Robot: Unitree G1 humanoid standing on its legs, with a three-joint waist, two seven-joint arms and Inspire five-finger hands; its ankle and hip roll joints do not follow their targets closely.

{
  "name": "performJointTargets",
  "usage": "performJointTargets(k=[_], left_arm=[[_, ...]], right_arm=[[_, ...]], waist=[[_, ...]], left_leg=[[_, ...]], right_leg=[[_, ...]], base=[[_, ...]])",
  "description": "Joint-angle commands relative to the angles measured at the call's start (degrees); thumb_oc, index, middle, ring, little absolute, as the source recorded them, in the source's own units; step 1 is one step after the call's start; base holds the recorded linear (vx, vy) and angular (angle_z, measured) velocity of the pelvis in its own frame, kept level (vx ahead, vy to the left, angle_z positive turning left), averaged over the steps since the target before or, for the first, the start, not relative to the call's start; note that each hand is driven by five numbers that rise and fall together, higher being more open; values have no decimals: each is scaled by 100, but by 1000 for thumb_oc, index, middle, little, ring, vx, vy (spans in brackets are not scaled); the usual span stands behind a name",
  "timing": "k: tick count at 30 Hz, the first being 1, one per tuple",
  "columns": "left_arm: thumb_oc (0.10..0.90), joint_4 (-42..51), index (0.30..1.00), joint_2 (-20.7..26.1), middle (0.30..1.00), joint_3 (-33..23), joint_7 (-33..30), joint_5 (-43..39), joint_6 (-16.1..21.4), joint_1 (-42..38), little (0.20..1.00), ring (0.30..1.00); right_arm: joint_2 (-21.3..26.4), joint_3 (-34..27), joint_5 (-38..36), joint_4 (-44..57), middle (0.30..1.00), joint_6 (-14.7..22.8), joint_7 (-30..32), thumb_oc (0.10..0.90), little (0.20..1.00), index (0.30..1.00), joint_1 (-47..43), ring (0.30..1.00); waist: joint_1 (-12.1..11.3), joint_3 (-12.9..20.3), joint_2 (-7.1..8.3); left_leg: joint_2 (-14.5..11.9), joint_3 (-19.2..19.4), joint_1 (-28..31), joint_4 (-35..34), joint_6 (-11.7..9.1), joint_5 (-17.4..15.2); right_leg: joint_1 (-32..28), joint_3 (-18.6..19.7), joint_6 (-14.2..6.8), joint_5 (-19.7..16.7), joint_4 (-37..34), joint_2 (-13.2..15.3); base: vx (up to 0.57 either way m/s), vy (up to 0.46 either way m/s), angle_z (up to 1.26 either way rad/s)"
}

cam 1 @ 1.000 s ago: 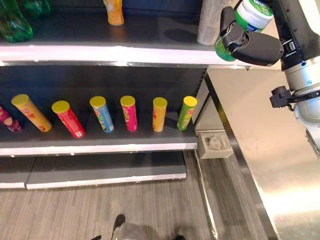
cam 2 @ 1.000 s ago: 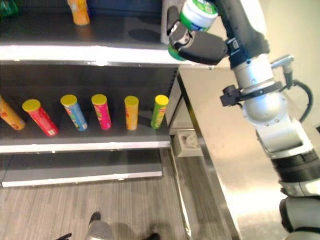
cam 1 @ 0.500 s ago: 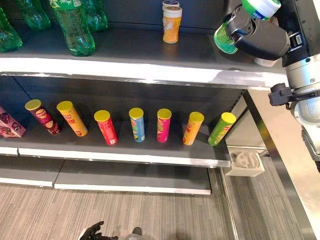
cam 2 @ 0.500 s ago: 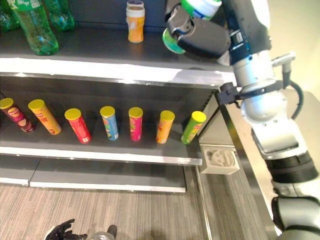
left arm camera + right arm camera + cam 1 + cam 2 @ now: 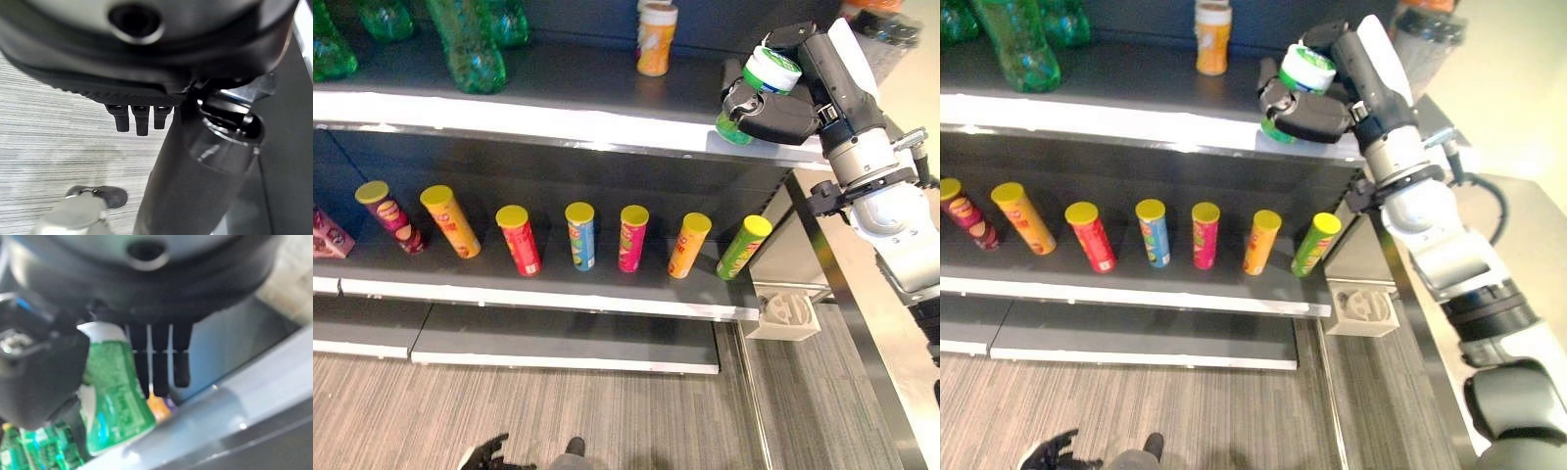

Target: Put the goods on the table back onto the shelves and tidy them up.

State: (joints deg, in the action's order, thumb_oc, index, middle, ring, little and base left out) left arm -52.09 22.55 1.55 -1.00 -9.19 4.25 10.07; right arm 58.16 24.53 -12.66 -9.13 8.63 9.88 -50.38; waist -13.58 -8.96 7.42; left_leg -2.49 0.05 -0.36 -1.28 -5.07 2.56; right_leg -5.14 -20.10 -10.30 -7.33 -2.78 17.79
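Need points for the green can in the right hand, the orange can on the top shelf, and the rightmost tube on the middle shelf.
green can (image 5: 771,70): left eye view, white lid.
right hand (image 5: 781,118): left eye view, dark palm.
orange can (image 5: 655,44): left eye view, mid body.
rightmost tube (image 5: 742,249): left eye view, green side wall.

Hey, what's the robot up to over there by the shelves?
It is restocking. The right robot hand is curled round a green can with a white lid, holding it tilted at the right end of the top shelf, not yet set down. An orange can and green bottles stand on that shelf. A row of yellow-lidded tubes lines the shelf below. The left robot hand hangs low over the floor.
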Motion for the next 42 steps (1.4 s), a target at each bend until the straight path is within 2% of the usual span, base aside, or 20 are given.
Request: performJointTargets(k=[1, 3, 12, 19, 23, 30, 31, 35, 42], left_arm=[[800, 23, 900, 373, 900, 279, -155, -201, 252, 43, 900, 900], [800, -77, 900, 328, 900, 326, -144, -171, 225, 81, 900, 900], [800, -262, 900, 269, 900, 542, -146, -66, 191, 40, 900, 900], [800, -261, 900, 262, 900, 653, -207, -110, 176, -118, 900, 900], [800, -253, 900, 285, 900, 671, -220, -158, 166, -139, 900, 900], [800, -84, 900, 399, 900, 662, -203, -318, 188, -93, 900, 900], [800, -82, 900, 403, 900, 703, -195, -353, 183, -111, 900, 900], [800, -61, 900, 344, 900, 846, -175, -325, 183, -138, 900, 900], [800, -38, 900, 302, 900, 893, -203, -339, 188, -185, 900, 900]], right_arm=[[294, 344, -375, -497, 300, 318, 218, 400, 300, 300, -1495, 300], [262, 571, -468, -763, 300, 283, 161, 400, 300, 300, -1705, 300], [164, 895, -472, -1372, 300, 261, 146, 400, 300, 300, -2137, 300], [-26, 979, -131, -1866, 300, 123, 297, 400, 300, 300, -2301, 300], [-123, 1044, 53, -2140, 300, 15, 338, 400, 300, 300, -2394, 300], [-239, 1317, 367, -2354, 300, -109, 277, 400, 300, 300, -2691, 300], [-319, 1397, 374, -2486, 300, -113, 232, 400, 300, 300, -2802, 300], [-507, 1519, 385, -2768, 300, -109, 201, 400, 300, 300, -3009, 300], [-746, 1631, 522, -2889, 300, -126, 195, 400, 300, 300, -3155, 300]], waist=[[-92, 339, -125], [-105, 420, -82], [-122, 500, 35], [-199, 510, 90], [-235, 528, 48], [-245, 538, -121], [-258, 534, -194], [-270, 607, -314], [-250, 684, -352]], left_leg=[[121, -261, 22, -243, 178, -213], [76, -373, 22, -252, 149, -194], [83, -677, 26, -238, 93, -215], [135, -809, -55, -249, 80, -212], [153, -822, -70, -256, 82, -210], [140, -790, -136, -284, 60, -174], [141, -776, -189, -283, 52, -155], [164, -804, -226, -305, 45, -143], [185, -881, -211, -332, 57, -156]], right_leg=[[303, 593, -187, 321, 155, -359], [188, 510, -175, 405, 84, -398], [-20, 35, -157, 512, 109, -369], [-111, -313, -170, 476, 81, -290], [-138, -373, -172, 462, 60, -267], [-66, -362, -185, 393, -22, -246], [-35, -343, -196, 367, -58, -242], [-74, -403, -216, 320, -162, -246], [-159, -480, -204, 364, -182, -277]], base=[[43, -59, 11], [71, -83, 44], [45, -40, 28], [21, -15, 23], [29, -28, 8], [11, -44, 1], [0, 0, 0], [0, 0, 0], [3, 0, 1]])
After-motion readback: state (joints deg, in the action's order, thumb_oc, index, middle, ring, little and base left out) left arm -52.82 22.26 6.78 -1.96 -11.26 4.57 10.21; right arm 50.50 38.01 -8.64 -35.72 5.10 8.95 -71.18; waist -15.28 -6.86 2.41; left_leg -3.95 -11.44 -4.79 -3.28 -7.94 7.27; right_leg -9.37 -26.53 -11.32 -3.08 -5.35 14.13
